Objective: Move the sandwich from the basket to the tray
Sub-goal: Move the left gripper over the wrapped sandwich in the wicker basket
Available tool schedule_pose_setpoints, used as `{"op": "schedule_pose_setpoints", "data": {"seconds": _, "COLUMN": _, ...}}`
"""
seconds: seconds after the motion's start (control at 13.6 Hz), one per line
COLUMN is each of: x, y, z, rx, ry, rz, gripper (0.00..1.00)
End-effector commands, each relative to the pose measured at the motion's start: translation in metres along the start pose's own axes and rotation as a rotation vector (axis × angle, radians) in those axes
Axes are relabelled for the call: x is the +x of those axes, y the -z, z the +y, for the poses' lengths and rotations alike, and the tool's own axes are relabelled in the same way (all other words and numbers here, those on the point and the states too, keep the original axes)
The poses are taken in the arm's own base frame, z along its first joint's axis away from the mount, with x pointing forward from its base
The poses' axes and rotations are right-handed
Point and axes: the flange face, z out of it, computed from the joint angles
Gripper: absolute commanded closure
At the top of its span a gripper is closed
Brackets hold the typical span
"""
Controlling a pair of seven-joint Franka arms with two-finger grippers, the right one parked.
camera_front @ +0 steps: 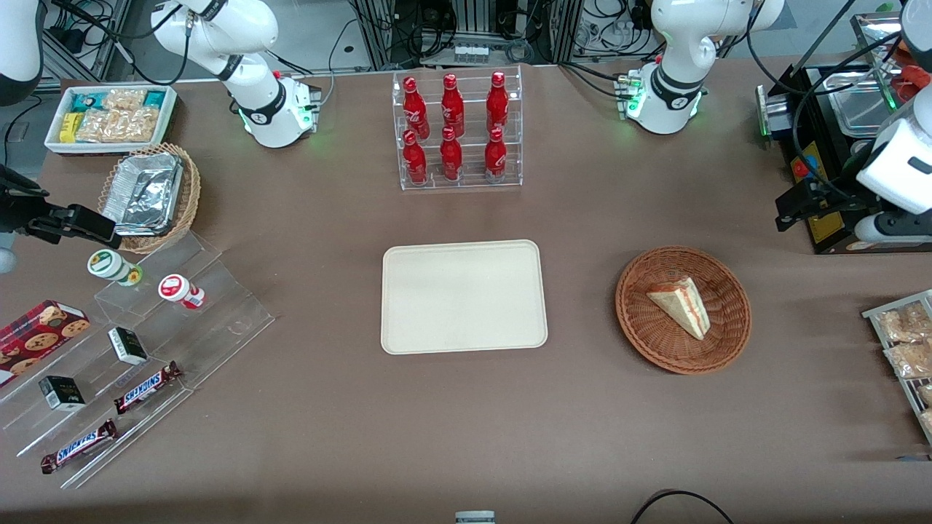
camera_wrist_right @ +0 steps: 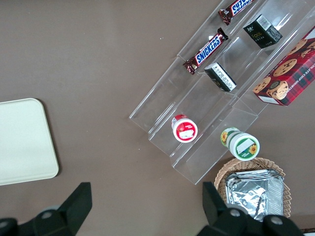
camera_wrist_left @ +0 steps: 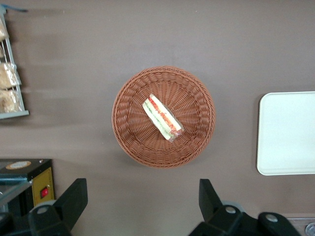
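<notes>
The sandwich [camera_front: 681, 306], a pale bread wedge with red and green filling, lies in the round reddish-brown wicker basket [camera_front: 641, 327]. The cream tray [camera_front: 464, 296] sits flat and bare beside the basket, toward the parked arm's end. My left gripper [camera_front: 785, 212] hangs high over the table, farther from the front camera than the basket and toward the working arm's end. In the left wrist view the gripper [camera_wrist_left: 142, 196] is open and empty, with the basket [camera_wrist_left: 128, 128], the sandwich [camera_wrist_left: 162, 118] and part of the tray [camera_wrist_left: 288, 132] showing.
A clear rack of red bottles [camera_front: 459, 131] stands farther back than the tray. A black appliance [camera_front: 823, 153] and a wire rack of snack packets [camera_front: 903, 342] flank the basket at the working arm's end. Acrylic steps with snacks [camera_front: 145, 342] lie at the parked arm's end.
</notes>
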Motion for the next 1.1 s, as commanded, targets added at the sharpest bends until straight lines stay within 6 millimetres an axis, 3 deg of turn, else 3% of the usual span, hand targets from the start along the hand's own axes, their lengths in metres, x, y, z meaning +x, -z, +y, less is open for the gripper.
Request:
{"op": "schedule_pose_setpoints", "data": {"seconds": 0.0, "x": 0.009, "y": -0.035, "z": 0.003, "rx": 0.007, "ry": 0.04, "rz": -0.041, "gripper": 0.0}}
{"op": "schedule_pose_setpoints", "data": {"seconds": 0.44, "x": 0.014, "y": -0.128, "z": 0.006, "rx": -0.024, "ry": 0.27, "rz": 0.024, "gripper": 0.0}}
{"op": "schedule_pose_setpoints", "data": {"seconds": 0.66, "x": 0.005, "y": -0.181, "z": 0.017, "rx": -0.048, "ry": 0.444, "rz": 0.085, "gripper": 0.0}}
{"op": "schedule_pose_setpoints", "data": {"seconds": 0.81, "x": -0.002, "y": -0.212, "z": 0.03, "rx": -0.052, "ry": 0.471, "rz": 0.083, "gripper": 0.0}}
{"op": "schedule_pose_setpoints", "data": {"seconds": 1.03, "x": -0.007, "y": -0.261, "z": 0.031, "rx": -0.074, "ry": 0.526, "rz": 0.128, "gripper": 0.0}}
